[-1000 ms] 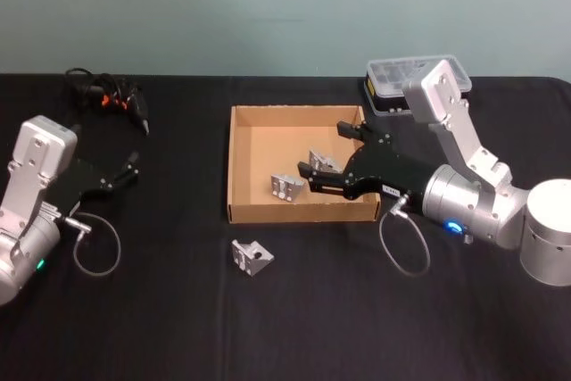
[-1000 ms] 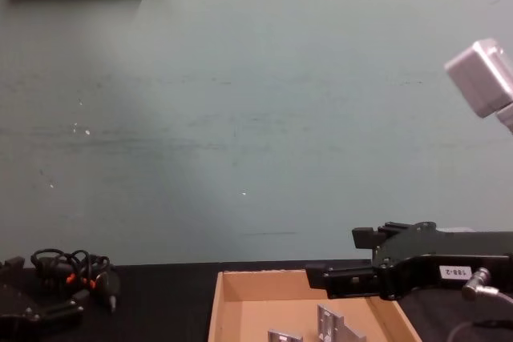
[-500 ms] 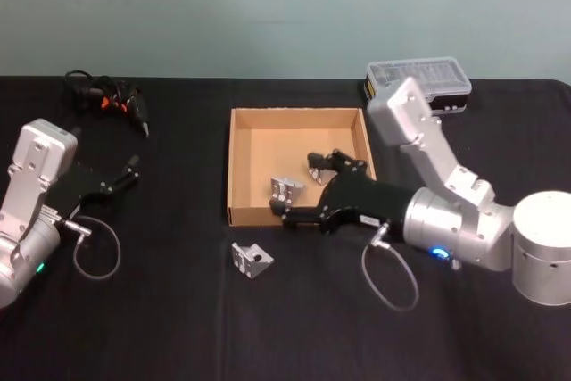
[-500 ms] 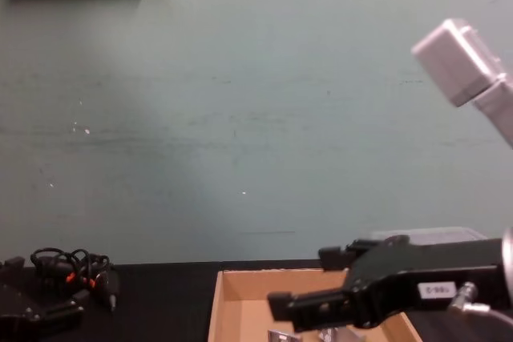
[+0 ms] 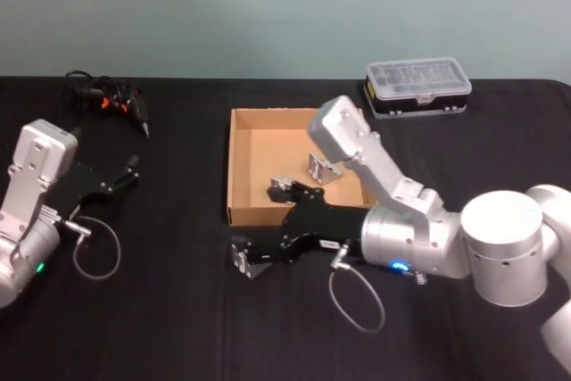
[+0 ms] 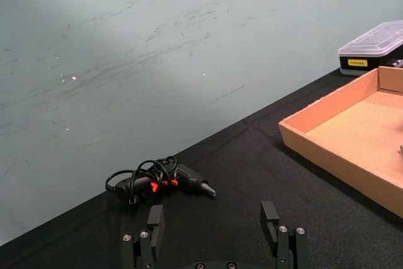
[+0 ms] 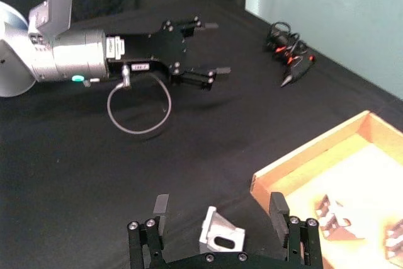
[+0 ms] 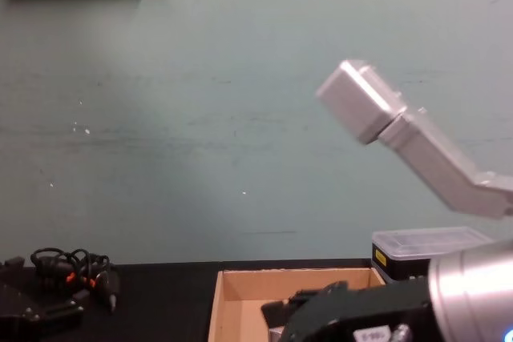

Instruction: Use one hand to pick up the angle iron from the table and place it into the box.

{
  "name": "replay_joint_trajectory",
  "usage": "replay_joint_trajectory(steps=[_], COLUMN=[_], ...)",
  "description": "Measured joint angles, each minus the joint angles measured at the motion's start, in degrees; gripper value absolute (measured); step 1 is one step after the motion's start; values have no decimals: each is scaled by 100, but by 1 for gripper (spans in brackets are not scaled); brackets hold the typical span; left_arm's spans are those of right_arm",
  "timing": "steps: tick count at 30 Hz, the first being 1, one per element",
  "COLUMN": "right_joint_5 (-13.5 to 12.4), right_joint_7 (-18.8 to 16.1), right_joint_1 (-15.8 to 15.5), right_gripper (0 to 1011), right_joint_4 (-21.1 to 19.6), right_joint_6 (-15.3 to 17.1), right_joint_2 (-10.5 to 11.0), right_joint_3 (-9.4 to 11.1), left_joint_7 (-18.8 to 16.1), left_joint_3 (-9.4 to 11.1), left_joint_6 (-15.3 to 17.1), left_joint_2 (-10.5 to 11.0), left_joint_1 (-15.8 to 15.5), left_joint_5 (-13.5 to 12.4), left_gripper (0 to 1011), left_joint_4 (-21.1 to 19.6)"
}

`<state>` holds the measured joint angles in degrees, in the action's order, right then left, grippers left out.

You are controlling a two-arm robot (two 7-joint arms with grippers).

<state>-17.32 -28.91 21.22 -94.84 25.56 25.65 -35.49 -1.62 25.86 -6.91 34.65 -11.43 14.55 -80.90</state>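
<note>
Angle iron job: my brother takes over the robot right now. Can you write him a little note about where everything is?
Right gripper: open, low over the table, fingers moving toward the loose angle iron, not gripping it.
Left gripper: open, parked at the table's left side.
Box: two angle irons lie inside.
Done: those two are in.
Left: close on the loose one, which sits just in front of the box's near wall, lift it, and drop it in the box.

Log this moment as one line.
right end effector: open, moving toward angle iron on table | left end effector: open, parked | box: two irons inside
</note>
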Motion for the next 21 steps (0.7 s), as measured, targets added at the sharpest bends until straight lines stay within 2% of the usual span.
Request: replay_joint_trajectory(steps=[8,21], right_joint_5=[84,201], right_joint_7=[-24,-33], right_joint_1=[134,224], right_gripper=[1003,1003], right_joint_4=[253,556], right_joint_6=[183,327], right_joint_2=[-147,-312], right_joint_3=[-207,-368], left_joint_7=[0,0], left_joint_3=[0,0], left_joint_6=[0,0], left_joint_2=[0,0], left_joint_1=[0,0], left_joint_5=[0,0], left_gripper=[1000,1000], left_joint_4=[0,0])
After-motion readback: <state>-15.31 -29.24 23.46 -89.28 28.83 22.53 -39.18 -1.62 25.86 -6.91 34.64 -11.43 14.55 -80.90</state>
